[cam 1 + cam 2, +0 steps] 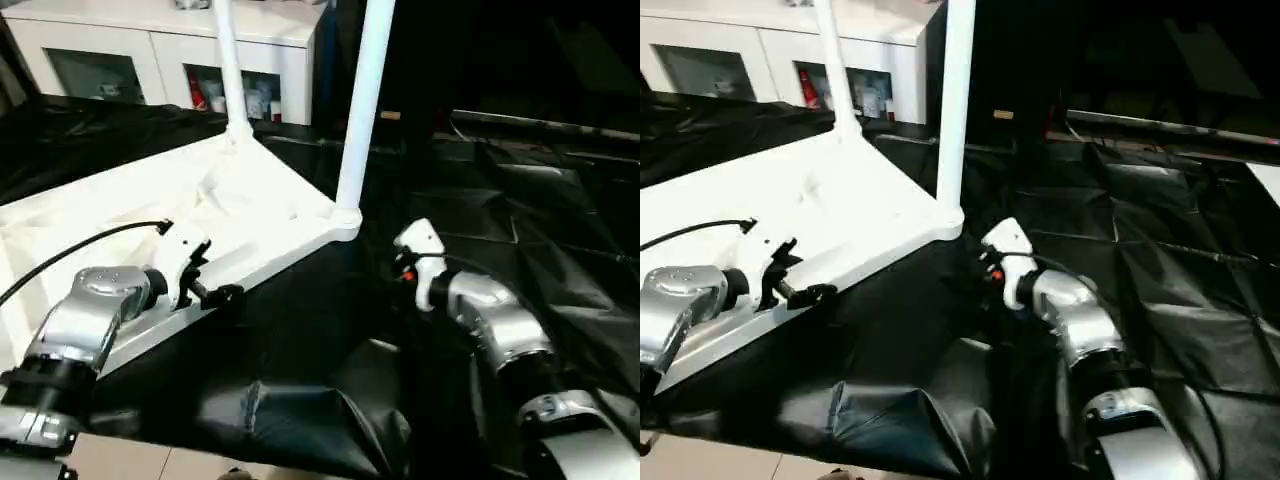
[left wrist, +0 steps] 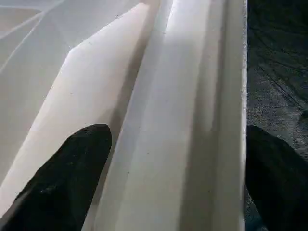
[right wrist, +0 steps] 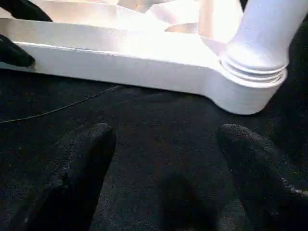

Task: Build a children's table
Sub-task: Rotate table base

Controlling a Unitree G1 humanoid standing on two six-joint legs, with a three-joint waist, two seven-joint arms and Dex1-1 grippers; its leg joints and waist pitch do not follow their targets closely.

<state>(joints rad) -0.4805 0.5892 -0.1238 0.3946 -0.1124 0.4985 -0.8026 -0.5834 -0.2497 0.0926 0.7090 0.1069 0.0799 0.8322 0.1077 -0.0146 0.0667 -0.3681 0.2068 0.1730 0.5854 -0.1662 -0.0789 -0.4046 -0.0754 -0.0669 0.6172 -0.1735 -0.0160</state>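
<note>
The children's table (image 1: 235, 195) lies upside down on a black sheet, ribbed underside up. Two white tube legs stand upright in its corners, one at the near right corner (image 1: 365, 100) and one further back (image 1: 228, 70). My left gripper (image 1: 212, 282) is open at the table's front edge. Its black fingers (image 2: 72, 178) straddle the raised rim (image 2: 192, 120), one inside and one outside, without clamping it. My right gripper (image 3: 168, 178) is open just right of the near corner socket (image 3: 250, 91), low over the sheet, with nothing between its fingers.
A white cabinet (image 1: 160, 50) with glass-fronted compartments stands behind the table. The black sheet (image 1: 520, 230) covers the work surface and bunches into a fold (image 1: 300, 410) near me. A black cable (image 1: 80, 245) runs from my left wrist. Pale floor (image 1: 150, 465) shows at the near edge.
</note>
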